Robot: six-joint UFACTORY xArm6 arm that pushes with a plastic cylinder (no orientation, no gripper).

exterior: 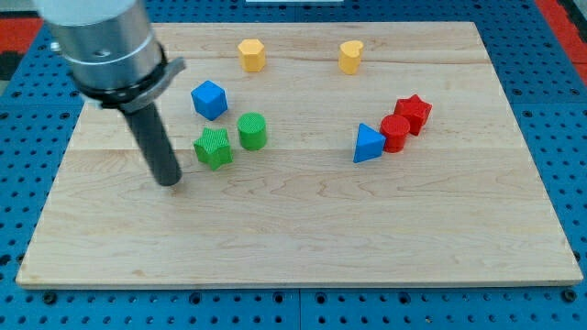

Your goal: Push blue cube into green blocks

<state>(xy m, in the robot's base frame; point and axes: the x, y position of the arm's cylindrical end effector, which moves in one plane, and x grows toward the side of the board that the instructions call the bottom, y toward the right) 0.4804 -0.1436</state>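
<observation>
The blue cube (209,99) sits on the wooden board in the upper left part of the view. Just below it are two green blocks: a green star-like block (214,148) and a green cylinder (252,131) to its right. The cube stands a small gap above both, not touching them. My tip (170,181) rests on the board to the left of and slightly below the green star-like block, well below-left of the blue cube.
A yellow hexagonal block (251,55) and a yellow block (350,56) lie near the view's top. A blue triangular block (368,144), a red cylinder (395,133) and a red star block (413,114) cluster at the right. The board's edge (293,282) borders blue pegboard.
</observation>
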